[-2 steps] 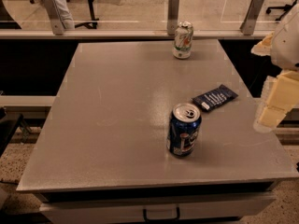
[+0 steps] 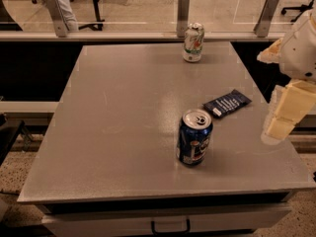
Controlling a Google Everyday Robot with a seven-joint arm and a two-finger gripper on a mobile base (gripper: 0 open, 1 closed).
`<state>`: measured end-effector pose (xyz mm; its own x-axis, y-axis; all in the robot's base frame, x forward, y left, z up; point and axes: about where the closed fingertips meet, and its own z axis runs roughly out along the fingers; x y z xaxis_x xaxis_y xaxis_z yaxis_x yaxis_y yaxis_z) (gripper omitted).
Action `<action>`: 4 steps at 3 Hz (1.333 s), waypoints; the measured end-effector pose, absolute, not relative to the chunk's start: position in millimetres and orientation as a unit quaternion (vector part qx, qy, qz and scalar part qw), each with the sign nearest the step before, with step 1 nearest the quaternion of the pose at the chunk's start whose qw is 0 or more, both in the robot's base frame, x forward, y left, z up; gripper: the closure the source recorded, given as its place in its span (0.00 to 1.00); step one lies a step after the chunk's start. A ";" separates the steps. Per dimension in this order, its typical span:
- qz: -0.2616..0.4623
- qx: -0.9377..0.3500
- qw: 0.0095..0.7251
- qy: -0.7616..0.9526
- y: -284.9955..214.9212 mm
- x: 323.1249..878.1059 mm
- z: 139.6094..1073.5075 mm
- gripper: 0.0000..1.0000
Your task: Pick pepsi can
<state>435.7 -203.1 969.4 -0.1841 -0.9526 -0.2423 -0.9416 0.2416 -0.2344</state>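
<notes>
The pepsi can [image 2: 194, 137] stands upright on the desk [image 2: 123, 107], near the front edge. A dark packet [image 2: 227, 103] lies flat just behind and right of the pepsi can. A green can [image 2: 193, 42] stands far behind it. The end effector [image 2: 279, 127] hangs right of the pepsi can, well apart from it. I cannot tell whether it is released or clenched.

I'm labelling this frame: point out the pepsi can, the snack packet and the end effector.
pepsi can [image 2: 194, 143], camera view, blue side wall.
snack packet [image 2: 227, 103], camera view, middle of its top face.
end effector [image 2: 277, 126], camera view, pale tip over the table's right edge.
</notes>
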 end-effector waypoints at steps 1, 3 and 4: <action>0.018 -0.633 0.179 0.753 -182.4 428.4 954.1 0.00; 0.067 -0.657 0.195 0.725 -143.6 421.0 928.3 0.00; 0.082 -0.663 0.207 0.715 -128.4 423.8 918.6 0.00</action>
